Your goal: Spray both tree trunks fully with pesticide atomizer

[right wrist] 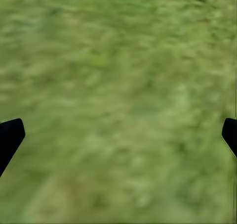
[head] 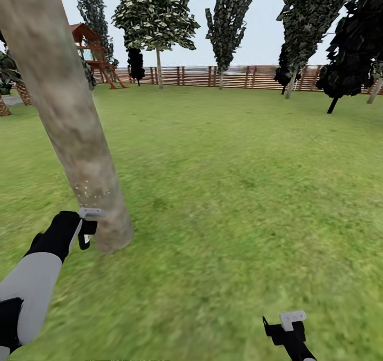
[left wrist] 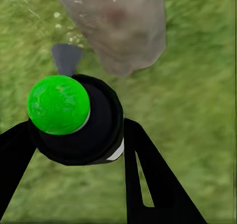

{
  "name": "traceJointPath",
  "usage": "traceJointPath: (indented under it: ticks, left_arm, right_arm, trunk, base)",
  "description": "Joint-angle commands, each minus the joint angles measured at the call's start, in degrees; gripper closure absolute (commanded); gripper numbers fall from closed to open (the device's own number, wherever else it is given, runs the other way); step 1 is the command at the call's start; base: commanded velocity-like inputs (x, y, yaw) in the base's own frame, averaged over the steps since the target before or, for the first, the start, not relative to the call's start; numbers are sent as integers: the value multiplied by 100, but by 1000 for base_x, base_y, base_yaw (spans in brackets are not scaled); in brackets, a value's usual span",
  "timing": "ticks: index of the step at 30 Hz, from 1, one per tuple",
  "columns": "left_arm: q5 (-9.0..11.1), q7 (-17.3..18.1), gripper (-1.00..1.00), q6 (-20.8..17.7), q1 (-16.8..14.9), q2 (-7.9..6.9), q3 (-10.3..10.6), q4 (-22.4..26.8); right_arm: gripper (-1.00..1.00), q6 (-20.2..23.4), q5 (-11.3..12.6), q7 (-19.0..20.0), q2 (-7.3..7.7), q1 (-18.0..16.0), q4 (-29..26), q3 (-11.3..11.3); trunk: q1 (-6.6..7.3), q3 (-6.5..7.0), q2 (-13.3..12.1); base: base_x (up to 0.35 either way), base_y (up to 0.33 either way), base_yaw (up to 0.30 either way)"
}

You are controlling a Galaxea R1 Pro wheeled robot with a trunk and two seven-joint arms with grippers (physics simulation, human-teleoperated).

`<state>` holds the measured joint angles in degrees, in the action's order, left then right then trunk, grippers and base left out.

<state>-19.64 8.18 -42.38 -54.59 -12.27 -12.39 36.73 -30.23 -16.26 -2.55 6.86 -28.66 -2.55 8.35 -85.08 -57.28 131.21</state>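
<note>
— Atomizer [left wrist: 74, 117] first: where is it?

— It sits between the two black fingers [left wrist: 148, 179] of the left gripper [head: 85, 228], and they squeeze it. It has a black body and a round green top. Its grey nozzle points at the bottom of the tree trunk [head: 69, 116], very near it.

— What is the ground like?

— Green grass [head: 239, 191] all around the trunk. Far behind the trunk stands a brown wooden fence [head: 239, 76], with tall trees [head: 157, 15] near it and a red play tower [head: 90, 47].

— Is anything on the trunk?

— Yes, tiny pale specks [head: 90, 191] low on the bark, just above the gripper.

— Does anything stand in the way?

— No, the nozzle is right beside the trunk.

— And the right gripper [head: 290, 326]?

— It hangs over bare grass, well apart from the trunk. Its wrist camera shows two black fingertips [right wrist: 10, 137] spread wide with nothing between them.

— What does the left wrist camera add?

— The green top, which the head camera cannot see.
</note>
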Motion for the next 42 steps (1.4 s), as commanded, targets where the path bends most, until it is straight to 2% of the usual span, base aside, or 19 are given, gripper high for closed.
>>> traceJointPath:
  ticks: [1,4,8,14,25,32,35,38,40,42]
  left_arm:
    - [-11,0,100,-2,0,4,0,0]
    - [-13,-27,100,-6,5,-2,-3,0]
    - [-13,-272,100,-7,9,-15,-17,0]
    - [-5,-316,100,-7,33,-20,-23,-1]
    - [-13,-325,100,-7,62,-22,-18,0]
    - [-13,-329,100,-4,157,-52,-20,6]
    - [-13,-348,100,14,352,-5,-4,3]
    - [90,-498,100,37,478,73,-40,-13]
    - [153,-536,100,86,502,178,-47,-230]
    - [169,-549,100,253,508,216,-44,-483]
  right_arm:
    - [-100,0,0,0,1,0,0,0]
    - [-100,0,0,-5,8,0,0,0]
    - [-100,0,0,-7,9,0,0,0]
    - [-100,0,0,-5,9,-2,-7,1]
    - [-100,0,0,0,0,0,-8,0]
    - [-100,0,0,0,0,-1,-8,0]
    - [-100,0,0,0,0,-1,-8,0]
    - [-100,0,0,0,0,-2,-8,0]
    - [-100,0,0,0,0,0,-8,0]
    - [-100,0,-1,0,0,-1,-8,0]
  trunk:
    - [0,0,0]
    - [0,0,0]
    - [0,0,0]
    - [0,0,0]
    - [0,0,0]
    - [0,0,0]
    - [0,0,0]
    - [0,0,0]
    - [0,0,0]
    - [0,0,0]
  base:
    - [0,-271,31]
    - [0,-271,9]
    - [0,-271,1]
    - [0,-271,31]
    - [11,-271,266]
    - [154,-235,278]
    - [72,-53,278]
    - [7,-5,278]
    - [1,-1,278]
    - [0,0,278]
